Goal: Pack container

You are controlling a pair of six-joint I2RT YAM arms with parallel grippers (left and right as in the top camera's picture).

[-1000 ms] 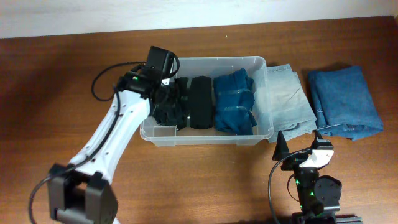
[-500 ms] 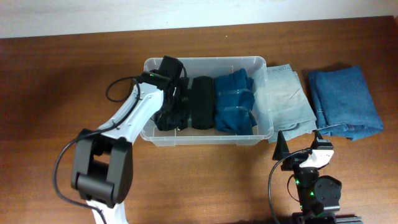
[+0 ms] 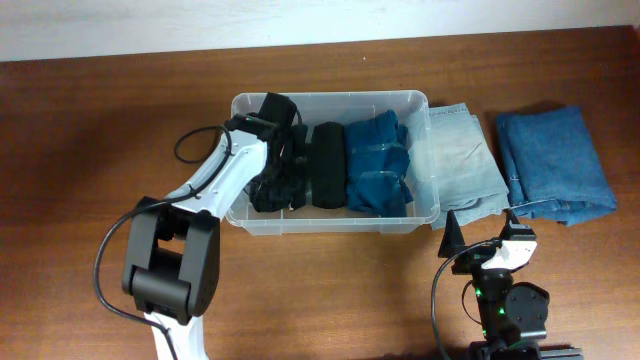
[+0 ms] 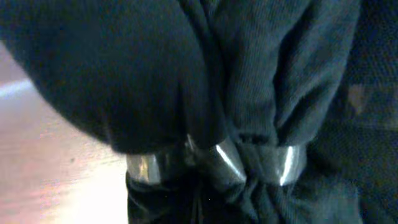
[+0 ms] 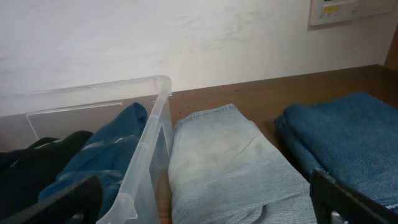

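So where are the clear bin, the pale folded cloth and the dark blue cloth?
clear bin [image 3: 335, 224], overhead view, front wall.
pale folded cloth [image 3: 465, 160], overhead view, centre.
dark blue cloth [image 3: 555, 165], overhead view, centre.

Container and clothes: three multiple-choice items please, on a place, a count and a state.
1. Where does the pale folded garment lie? A) inside the container B) over its left end C) on the table, beside its right end
2. Folded garments outside the container? A) one B) two C) four
3. The left gripper is: A) shut on the black garment in the container B) open above the table C) parked
1 C, it rests past the right wall; 2 B, the pale and the blue garment; 3 A, black cloth bunches between its fingers.
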